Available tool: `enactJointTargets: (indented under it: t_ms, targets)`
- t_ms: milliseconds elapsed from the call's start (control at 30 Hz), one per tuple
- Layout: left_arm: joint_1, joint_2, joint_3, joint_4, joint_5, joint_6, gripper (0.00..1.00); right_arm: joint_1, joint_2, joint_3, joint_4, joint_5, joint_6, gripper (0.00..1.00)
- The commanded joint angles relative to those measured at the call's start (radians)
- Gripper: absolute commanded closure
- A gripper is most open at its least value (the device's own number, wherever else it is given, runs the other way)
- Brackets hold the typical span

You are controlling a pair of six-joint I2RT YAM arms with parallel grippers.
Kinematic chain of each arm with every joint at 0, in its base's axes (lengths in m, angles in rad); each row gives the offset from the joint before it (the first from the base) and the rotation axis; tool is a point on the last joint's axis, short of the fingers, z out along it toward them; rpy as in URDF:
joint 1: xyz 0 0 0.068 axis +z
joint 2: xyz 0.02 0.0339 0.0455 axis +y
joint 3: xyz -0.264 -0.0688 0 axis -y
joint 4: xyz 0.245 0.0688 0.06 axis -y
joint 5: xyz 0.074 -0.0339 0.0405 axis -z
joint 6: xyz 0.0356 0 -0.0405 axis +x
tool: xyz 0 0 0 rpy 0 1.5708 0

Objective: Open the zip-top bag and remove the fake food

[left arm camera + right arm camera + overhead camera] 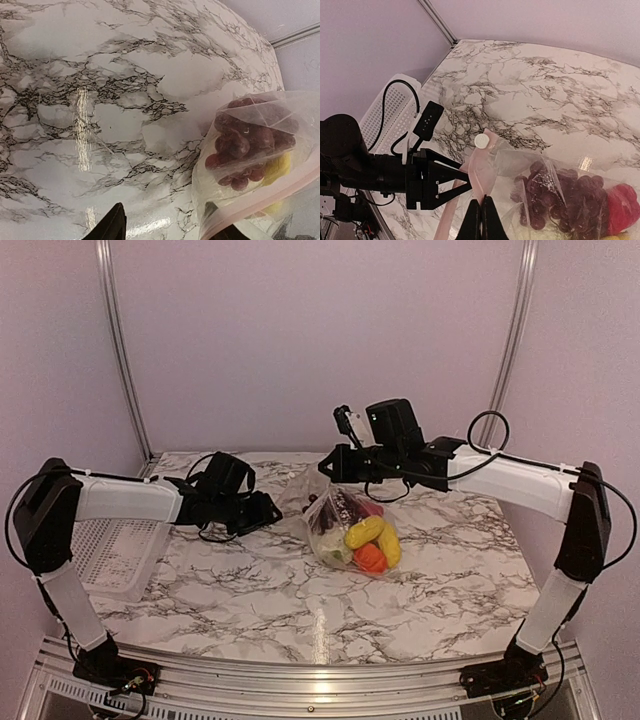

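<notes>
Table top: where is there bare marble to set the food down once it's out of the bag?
Widest bare marble: the near strip in front of the zip-top bag. Also free: right of the bag. Crowded: the middle-back, where left hand and right hand meet at the bag's mouth. The basket fills the left edge.

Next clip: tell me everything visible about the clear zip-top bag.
The clear, crinkly plastic zip-top bag sits with its lower end on the marble-patterned table, top edge lifted. Its pink zip strip carries a white slider. The right gripper is shut on that strip; the left gripper, jaws open, is beside it, contact unclear. Inside show dark purple toy grapes, yellow oblong pieces, an orange-red round fruit and a pink-red piece.
</notes>
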Motion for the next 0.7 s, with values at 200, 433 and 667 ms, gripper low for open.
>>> enactJointTargets:
  t_ms: [200,433,667]
  targets:
    - [-0.007,-0.266,-0.043,0.142,0.066,0.088,0.44,-0.002,0.034,0.014,0.053,-0.073,0.014,1.00]
    - [-0.035,-0.130,0.011,0.224,0.150,0.000,0.56,0.000,0.054,0.021,0.069,-0.078,0.028,1.00]
    - [-0.056,0.068,0.072,0.299,0.154,-0.090,0.57,0.000,0.037,0.001,0.070,-0.057,0.033,1.00]
